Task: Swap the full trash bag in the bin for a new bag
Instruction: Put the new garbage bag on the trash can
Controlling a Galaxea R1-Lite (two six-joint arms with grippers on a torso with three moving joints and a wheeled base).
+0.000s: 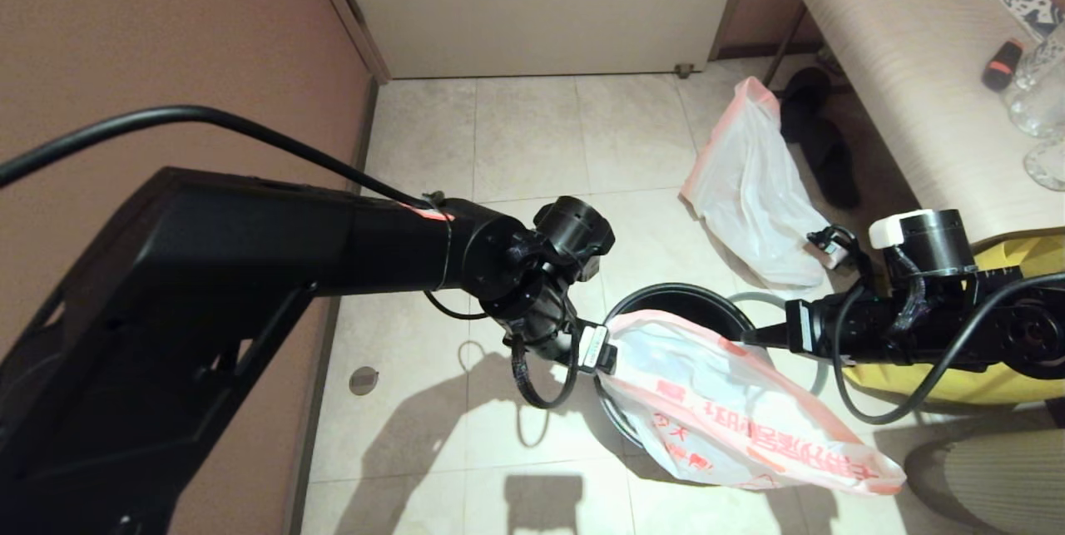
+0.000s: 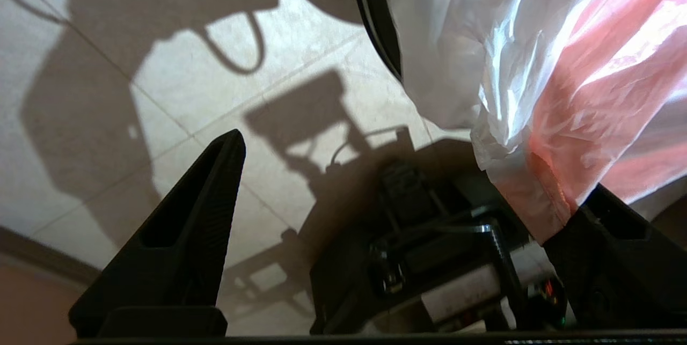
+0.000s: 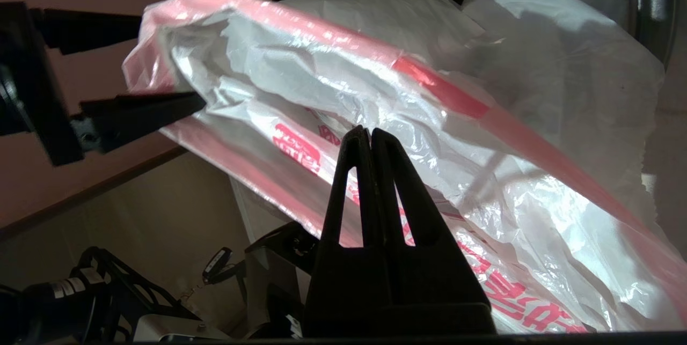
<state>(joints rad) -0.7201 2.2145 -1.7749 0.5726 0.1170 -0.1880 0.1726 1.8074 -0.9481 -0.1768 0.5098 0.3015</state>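
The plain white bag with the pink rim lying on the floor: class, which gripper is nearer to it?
Right. The right gripper, shut on the new bag, sits just below the full trash bag in the head view; the left gripper, open, is across the bin.

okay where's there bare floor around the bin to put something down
Bare tiles stretch from the bin up to the door, between the wall and the full trash bag. Crowded: the new bag draped over the bin, both arms, the yellow bag.
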